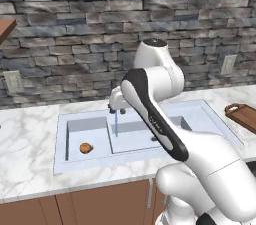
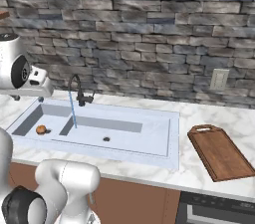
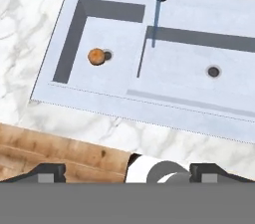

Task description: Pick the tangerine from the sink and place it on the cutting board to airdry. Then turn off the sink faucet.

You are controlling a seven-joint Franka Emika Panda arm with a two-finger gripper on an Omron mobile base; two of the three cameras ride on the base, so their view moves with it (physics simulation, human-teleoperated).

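The gripper (image 3: 127, 170) hangs high above the sink (image 3: 164, 101), 2 fingers spread wide, the tangerine (image 3: 96, 56) far below.

The bench (image 3: 30, 29) is showing polished white marble, the sink (image 3: 199, 14) a smooth matt blue-grey; beyond the fingers (image 3: 50, 172), the tangerine (image 3: 96, 56) is looking dull and slightly rough. The cutting board (image 2: 219, 153) is showing reddish wood grain.

Both base views looked forward and down from behind the arm at the sink (image 1: 145, 161) (image 2: 169, 143); the hand view looked down from above the sink's (image 3: 149, 111) front edge.
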